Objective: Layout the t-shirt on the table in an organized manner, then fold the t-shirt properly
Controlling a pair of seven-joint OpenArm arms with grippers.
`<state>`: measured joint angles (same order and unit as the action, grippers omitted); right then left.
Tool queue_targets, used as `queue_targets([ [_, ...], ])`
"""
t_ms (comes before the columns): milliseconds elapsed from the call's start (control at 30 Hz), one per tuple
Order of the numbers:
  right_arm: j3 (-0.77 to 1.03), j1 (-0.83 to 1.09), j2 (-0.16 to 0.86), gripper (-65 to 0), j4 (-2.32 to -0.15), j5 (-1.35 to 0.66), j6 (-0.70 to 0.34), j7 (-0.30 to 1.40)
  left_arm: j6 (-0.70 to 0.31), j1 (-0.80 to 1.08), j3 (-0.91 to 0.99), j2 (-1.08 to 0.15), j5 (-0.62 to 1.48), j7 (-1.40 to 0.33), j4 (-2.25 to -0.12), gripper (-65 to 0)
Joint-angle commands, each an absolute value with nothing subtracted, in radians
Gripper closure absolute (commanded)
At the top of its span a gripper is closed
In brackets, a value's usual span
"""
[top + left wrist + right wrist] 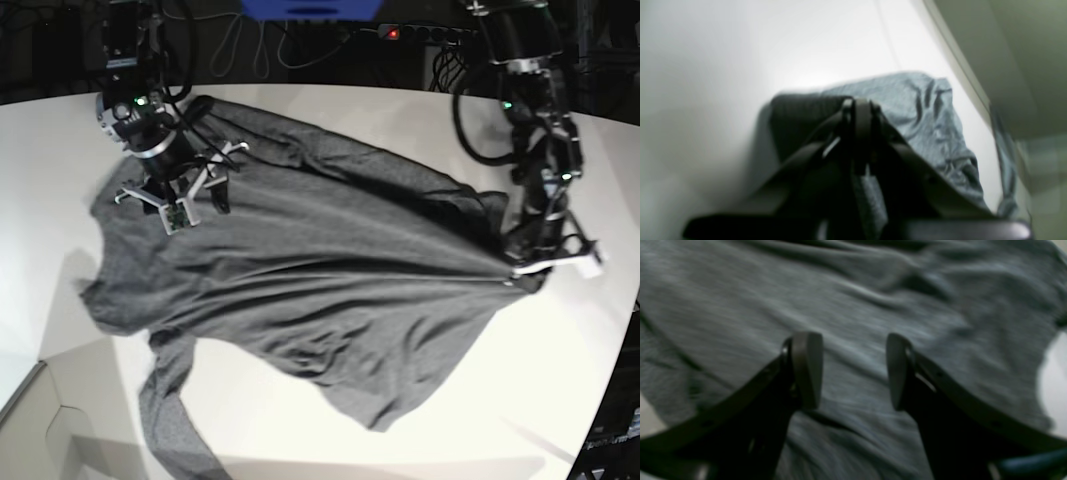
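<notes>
The dark grey t-shirt [330, 270] lies spread across the white table [440, 420], creased, with one long sleeve [165, 420] trailing toward the front left. My left gripper [520, 268] is shut on the shirt's right edge, and taut folds run from it across the cloth. In the left wrist view the left gripper [860, 106] has its fingers closed together with grey cloth [923, 113] bunched around them. My right gripper [853, 370] stands open well above the shirt [857, 300], nothing between its pads [806, 370]. In the base view the right gripper [205, 185] hovers over the shirt's upper left part.
The table's edge [960, 66] runs close to the held cloth on the right. At the front left the tabletop ends in a stepped corner [40, 400]. Behind the table are cables, a power strip [400, 33] with a red light and a blue object [310, 8].
</notes>
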<state>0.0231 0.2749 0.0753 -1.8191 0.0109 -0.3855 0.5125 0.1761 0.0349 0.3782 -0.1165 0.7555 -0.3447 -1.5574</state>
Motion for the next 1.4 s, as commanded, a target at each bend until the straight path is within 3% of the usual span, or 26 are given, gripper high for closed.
queue_targets([
  [0, 0.021, 0.266, 0.079, -31.0, -1.834, 0.001, -0.386, 0.49, 0.162, 0.039, 0.387, -0.133, 0.759, -0.326, -1.593, -0.3],
  [267, 0.018, 0.266, 0.076, -31.0, -1.834, 0.001, -0.386, 0.49, 0.163, 0.127, 0.464, -0.17, 0.751, -0.332, -1.81, -0.3],
  [400, 0.018, 0.266, 0.076, -31.0, -1.834, 0.001, -0.386, 0.49, 0.163, 0.117, 0.404, -0.205, 0.73, -0.334, -1.842, -0.3],
  [500, 0.019, 0.266, 0.076, -31.0, -1.834, 0.001, -0.386, 0.49, 0.163, 0.059, 0.303, -0.225, 0.602, -0.334, -1.839, -0.3],
  [700, 0.024, 0.271, 0.077, -31.0, -1.834, 0.001, -0.386, 0.49, 0.154, -0.116, -0.019, -0.216, 0.209, -0.456, -1.727, -0.3],
  [967, 0.024, 0.274, 0.073, -31.0, -1.834, 0.001, -0.386, 0.49, 0.157, -0.364, -0.522, -0.18, -0.036, -0.615, -1.395, -0.3],
  [1367, 0.022, 0.271, 0.073, -31.0, -1.834, 0.001, -0.386, 0.49, 0.154, -0.371, -0.559, -0.004, -0.406, -0.621, -1.264, -0.6],
])
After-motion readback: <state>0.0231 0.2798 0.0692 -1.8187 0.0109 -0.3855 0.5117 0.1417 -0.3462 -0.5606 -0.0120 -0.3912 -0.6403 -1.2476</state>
